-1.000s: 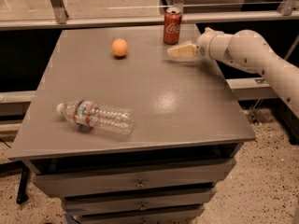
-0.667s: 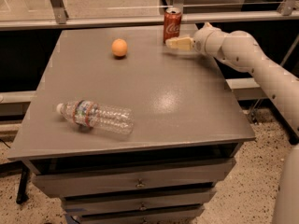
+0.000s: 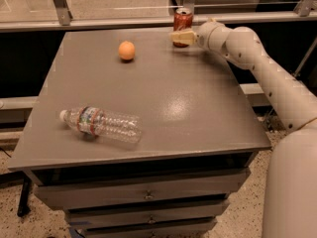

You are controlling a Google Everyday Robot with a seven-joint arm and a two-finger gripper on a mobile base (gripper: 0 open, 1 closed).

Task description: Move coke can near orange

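Note:
The red coke can stands upright at the far edge of the grey table, right of centre. The orange lies on the table to the can's left and a little nearer to me. My gripper reaches in from the right on the white arm and is right at the lower part of the can, covering its lower middle from this view. I cannot see whether it touches the can.
A clear plastic water bottle lies on its side at the front left of the table. A metal rail and glass panels run behind the far edge. Drawers sit under the tabletop.
My gripper has moved left and farther back, from beside the can to right up against its lower part. The can, orange and bottle have not moved.

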